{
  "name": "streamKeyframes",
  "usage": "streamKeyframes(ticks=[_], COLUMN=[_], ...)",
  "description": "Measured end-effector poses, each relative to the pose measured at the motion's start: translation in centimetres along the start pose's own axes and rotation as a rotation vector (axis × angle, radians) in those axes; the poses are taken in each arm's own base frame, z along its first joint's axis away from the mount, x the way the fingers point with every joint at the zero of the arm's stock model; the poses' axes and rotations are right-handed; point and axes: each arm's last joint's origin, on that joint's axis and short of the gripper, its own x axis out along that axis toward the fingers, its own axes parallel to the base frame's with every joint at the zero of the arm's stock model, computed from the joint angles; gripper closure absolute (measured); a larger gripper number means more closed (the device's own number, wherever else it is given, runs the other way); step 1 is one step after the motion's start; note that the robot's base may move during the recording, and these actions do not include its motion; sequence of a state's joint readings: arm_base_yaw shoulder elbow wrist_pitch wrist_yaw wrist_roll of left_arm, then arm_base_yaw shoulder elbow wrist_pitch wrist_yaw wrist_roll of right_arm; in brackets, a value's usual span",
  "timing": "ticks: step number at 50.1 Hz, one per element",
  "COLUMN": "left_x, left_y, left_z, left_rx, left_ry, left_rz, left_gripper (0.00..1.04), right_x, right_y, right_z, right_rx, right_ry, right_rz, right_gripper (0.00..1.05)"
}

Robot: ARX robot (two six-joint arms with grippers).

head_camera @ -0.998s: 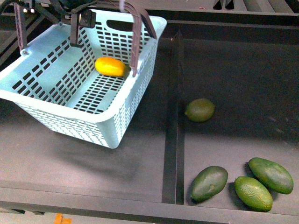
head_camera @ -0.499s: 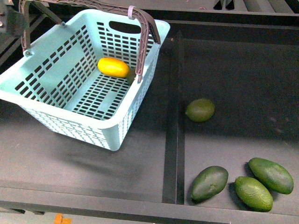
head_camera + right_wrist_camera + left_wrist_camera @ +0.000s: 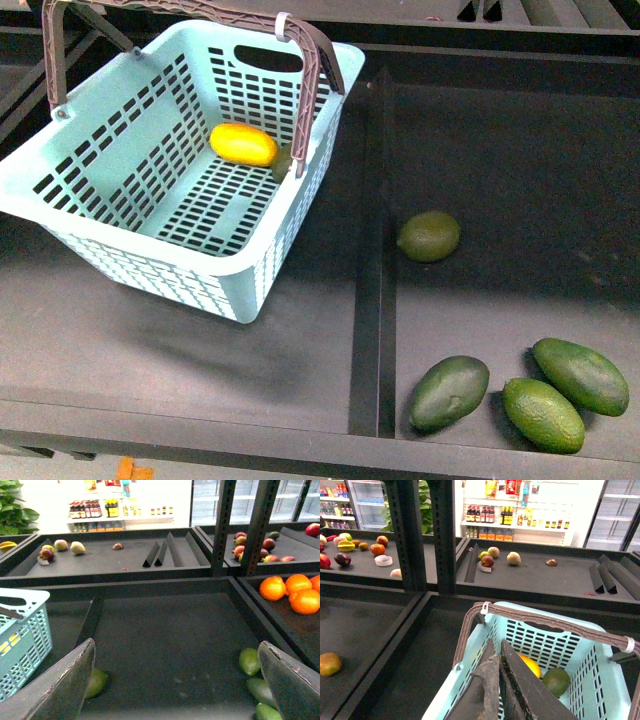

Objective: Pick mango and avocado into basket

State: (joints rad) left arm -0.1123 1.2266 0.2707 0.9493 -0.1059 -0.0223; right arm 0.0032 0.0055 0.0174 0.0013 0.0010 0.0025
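The mango (image 3: pixel 243 145) lies on the slotted floor of the basket (image 3: pixel 120 245), near its far wall, with a green avocado (image 3: pixel 556 681) just beside it. The left gripper (image 3: pixel 499 680) has drawn back from them, fingers pressed together and empty. The right gripper (image 3: pixel 175 680) is spread wide over the dark shelf (image 3: pixel 500 160), well apart from the basket

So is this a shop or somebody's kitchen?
Most likely a shop's fruit section: a shopping basket sits on dark display shelving with loose fruit, and bottles line shelves behind.
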Motion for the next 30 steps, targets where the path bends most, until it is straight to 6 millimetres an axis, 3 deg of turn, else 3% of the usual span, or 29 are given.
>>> streamKeyframes(ticks=[17,30], left_x=[-4.2,-6.4], left_y=[2.0,2.1], left_z=[-1.1,-2.3], left_rx=[0.008,0.010], left_ry=[0.005,0.006], left_rz=[0.005,0.002], left_gripper=[1.02,1.02], right_x=[0.0,0.0], right_y=[0.0,0.0], right_z=[0.0,0.0], right_rx=[0.000,0.000], right_ry=[0.000,0.000], right_rz=[0.000,0.000], right_gripper=[0.09,0.09])
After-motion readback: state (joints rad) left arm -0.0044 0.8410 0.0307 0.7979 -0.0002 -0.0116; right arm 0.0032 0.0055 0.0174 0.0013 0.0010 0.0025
